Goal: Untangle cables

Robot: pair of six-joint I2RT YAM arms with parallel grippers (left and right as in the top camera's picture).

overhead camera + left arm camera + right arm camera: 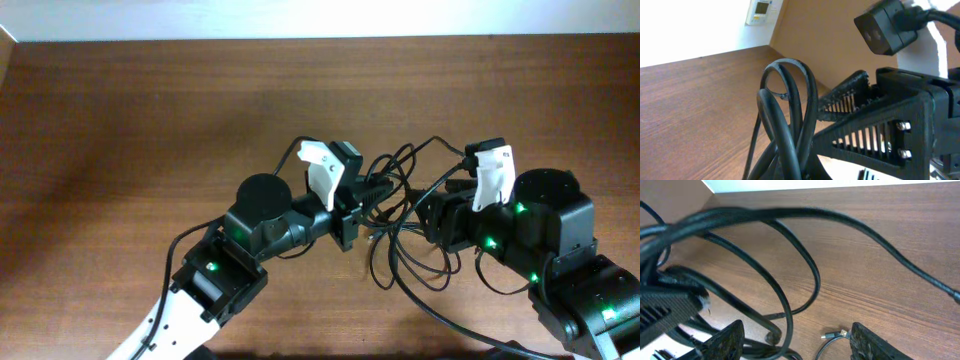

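Observation:
A tangle of thin black cables [400, 205] hangs between my two grippers above the brown table [150, 110], with loops trailing down toward the front. My left gripper [370, 200] is shut on a bunch of strands; in the left wrist view the cables [782, 130] rise from its jaws in a tight loop. My right gripper [432, 212] is open, its fingers spread wide in the right wrist view [797, 342]. Cable strands [790, 215] cross over it, and a small metallic plug [832, 336] hangs in the air between its fingers.
The right gripper's ribbed fingers [875, 125] fill the right of the left wrist view, very close to my left jaws. A wall and a white wall panel [760, 11] stand behind the table's far edge.

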